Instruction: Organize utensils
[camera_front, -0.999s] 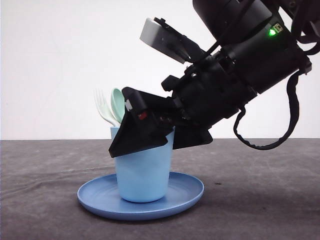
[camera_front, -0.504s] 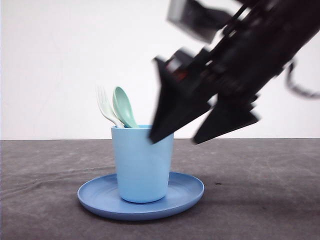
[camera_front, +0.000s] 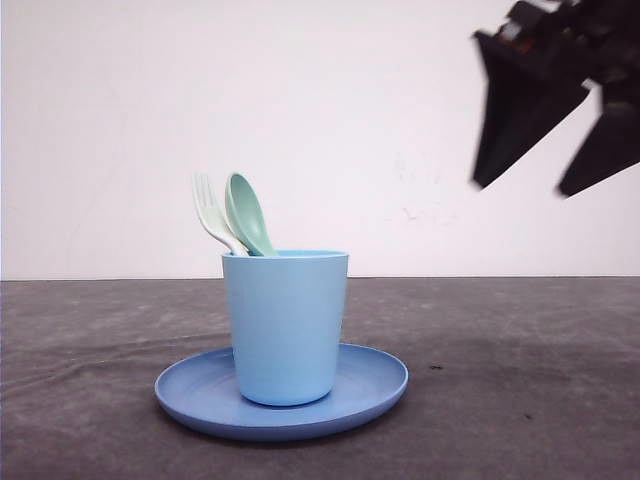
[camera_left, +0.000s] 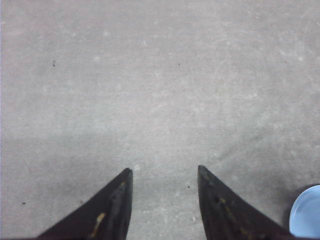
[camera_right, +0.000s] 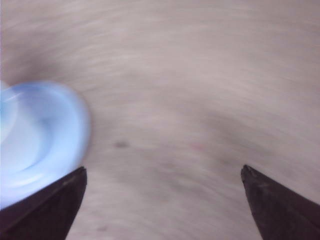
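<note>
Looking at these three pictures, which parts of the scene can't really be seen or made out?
- Handles of the slim white plastic fork and mint-green plastic spoon: front view, hidden inside the light blue plastic cup.
- Right gripper: front view, blurred and cut off by the frame's edge.
- Round blue plate: right wrist view, smeared by motion blur.
- Plate rim: left wrist view, cut off at the corner.

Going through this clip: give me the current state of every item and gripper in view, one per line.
fork: standing in the cup, tines up, leaning left.
spoon: standing in the cup, bowl up, beside the fork.
cup: upright on the plate.
plate: flat on the table, carrying the cup.
right gripper: open, empty, raised well clear of the cup, motion-blurred.
left gripper: open, empty, over bare table.
</note>
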